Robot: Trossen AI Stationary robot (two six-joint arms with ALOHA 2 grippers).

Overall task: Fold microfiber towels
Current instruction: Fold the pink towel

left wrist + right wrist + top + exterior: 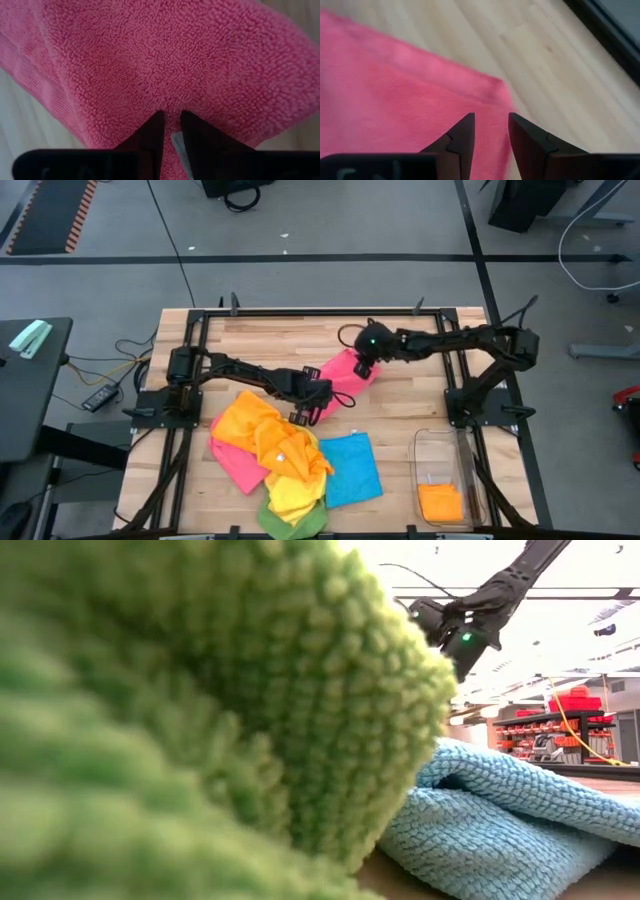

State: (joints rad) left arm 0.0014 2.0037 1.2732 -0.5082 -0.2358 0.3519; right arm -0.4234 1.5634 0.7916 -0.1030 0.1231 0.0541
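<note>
Two grippers work one pink microfiber towel (345, 375) spread near the middle of the wooden table (420, 395). The left gripper (318, 402) sits at the towel's near-left edge. In its wrist view its two dark fingers (150, 132) stand close together with a narrow gap, and pink pile (170, 65) bunches into that gap; whether the cloth is truly pinched I cannot tell. The right gripper (362, 367) is at the same towel's far corner. Its wrist view shows the fingers (462, 135) parted by a moderate gap, just above the pink cloth (395, 100) beside its corner, gripping nothing that can be seen.

Counted from above, towels on the table: two pink, the one between the grippers and a second pink towel (238, 463) partly buried under the pile just toward the near edge from the left gripper. One orange towel (250, 420) lies crumpled on that pile, one yellow towel (292, 485) below it, one green towel (292, 523) at the pile's near end, and one blue towel (350, 468) flat just right of the pile. One clear plastic bin (440, 448), on the near side of the right arm's base, holds one folded orange cloth (440, 502).

In the low view the green towel (200, 700) fills most of the frame, touching the blue towel (500, 810), with the right gripper (455, 635) above and behind.
</note>
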